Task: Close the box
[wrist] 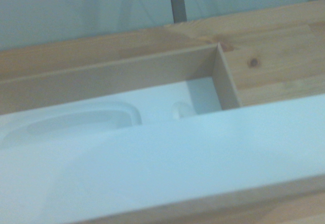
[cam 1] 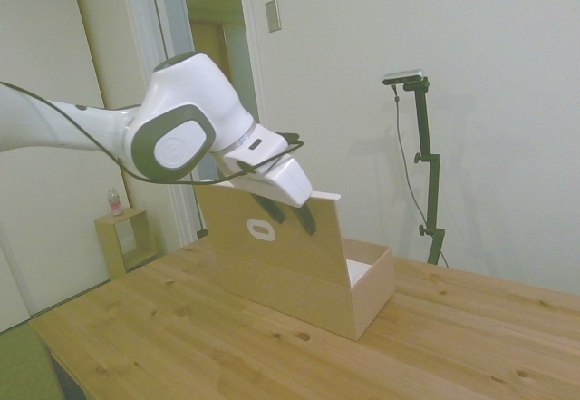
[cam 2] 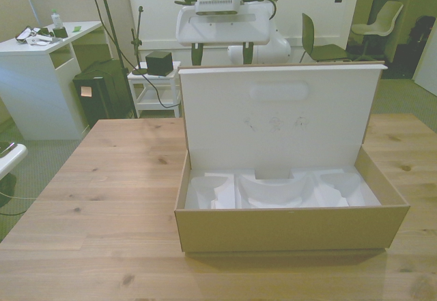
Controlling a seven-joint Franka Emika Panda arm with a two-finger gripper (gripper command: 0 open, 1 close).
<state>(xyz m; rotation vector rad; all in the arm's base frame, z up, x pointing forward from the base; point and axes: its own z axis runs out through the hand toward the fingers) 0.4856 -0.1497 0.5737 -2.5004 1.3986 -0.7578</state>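
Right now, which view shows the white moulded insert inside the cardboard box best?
The front view: the white moulded insert lies open across the cardboard box, all its recesses visible. The side view shows only a sliver behind the raised lid. The wrist view shows one blurred part.

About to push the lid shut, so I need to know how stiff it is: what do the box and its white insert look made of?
The box looks like plain brown cardboard, matte, with thin cut edges. Its lid has a smooth white inner face and a shallow oblong recess, so probably coated board. The insert looks like moulded white foam or pulp; I cannot tell which.
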